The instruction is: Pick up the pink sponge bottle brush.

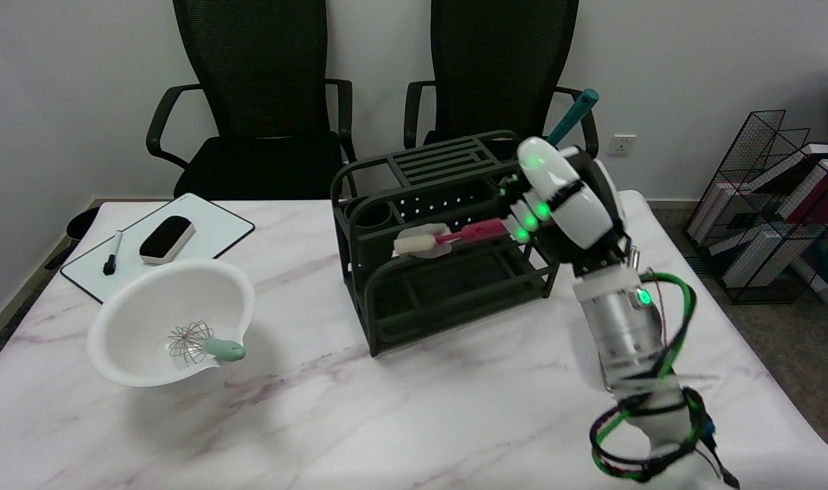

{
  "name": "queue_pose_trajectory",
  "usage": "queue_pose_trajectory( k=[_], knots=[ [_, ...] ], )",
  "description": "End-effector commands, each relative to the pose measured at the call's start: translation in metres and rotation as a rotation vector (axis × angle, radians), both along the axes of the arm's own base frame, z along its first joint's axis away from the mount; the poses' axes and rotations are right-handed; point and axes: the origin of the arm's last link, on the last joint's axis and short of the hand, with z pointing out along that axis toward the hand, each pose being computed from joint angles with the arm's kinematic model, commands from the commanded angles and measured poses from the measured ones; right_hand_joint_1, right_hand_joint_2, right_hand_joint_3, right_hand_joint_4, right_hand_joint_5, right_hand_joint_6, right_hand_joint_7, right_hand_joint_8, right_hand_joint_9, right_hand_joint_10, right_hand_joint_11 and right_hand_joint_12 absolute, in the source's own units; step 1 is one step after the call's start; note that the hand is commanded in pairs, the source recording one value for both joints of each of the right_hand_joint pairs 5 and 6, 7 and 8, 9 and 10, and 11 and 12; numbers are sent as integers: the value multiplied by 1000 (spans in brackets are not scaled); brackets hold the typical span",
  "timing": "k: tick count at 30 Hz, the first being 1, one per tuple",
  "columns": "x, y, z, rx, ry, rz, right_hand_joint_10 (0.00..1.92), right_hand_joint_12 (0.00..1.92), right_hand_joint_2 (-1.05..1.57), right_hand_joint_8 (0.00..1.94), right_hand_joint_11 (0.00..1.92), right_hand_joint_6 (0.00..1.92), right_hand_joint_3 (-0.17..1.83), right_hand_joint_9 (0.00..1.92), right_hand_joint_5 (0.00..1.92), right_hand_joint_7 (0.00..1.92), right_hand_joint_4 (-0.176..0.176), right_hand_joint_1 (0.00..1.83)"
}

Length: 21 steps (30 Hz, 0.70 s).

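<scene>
Head view. The worktop is a white slab with faint pink-grey marble veining; it fills the lower part of the frame. Behind it, two black mesh office chairs stand side by side against a plain pale wall that carries one wall socket. On the floor at the far right, a black wire rack holds books.

A dark green dish rack sits near the worktop centre. The right hand reaches in from the lower right and is positioned at the right end of the rack, green indicator lights showing on it. The pink sponge bottle brush lies roughly level across the upper tier of the rack, its pale sponge head to the left and its pink handle running right into the fingers of the hand. The hand is closed around the handle end; whether the brush rests on the rack or is clear of it cannot be told. A teal handle projects upward behind the hand.

At the left, a white bowl is tilted toward the camera and contains a wire whisk with a pale green handle. Beyond it lies a small whiteboard carrying a black eraser and a marker.
</scene>
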Motion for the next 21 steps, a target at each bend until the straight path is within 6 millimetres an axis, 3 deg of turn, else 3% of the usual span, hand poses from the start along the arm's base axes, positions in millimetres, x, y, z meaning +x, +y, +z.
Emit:
queue_pose_trajectory(
  k=[1,5,12,17,21],
  knots=[
    [-44,90,28,-74,-21,102,1920,1920,1571,1920,1920,1920,667,1920,1920,1920,0,989],
    [-40,68,36,3,-6,128,1920,1920,1571,1920,1920,1920,603,1920,1920,1920,0,1001],
    [-23,50,40,81,7,204,1920,1920,1571,1920,1920,1920,611,1920,1920,1920,0,1015],
    [-3,12,50,125,41,194,1920,1920,1571,1920,1920,1920,481,1920,1920,1920,0,1018],
    [17,-23,40,251,42,172,1920,1920,1571,1920,1920,1920,386,1920,1920,1920,0,1019]
  ],
)
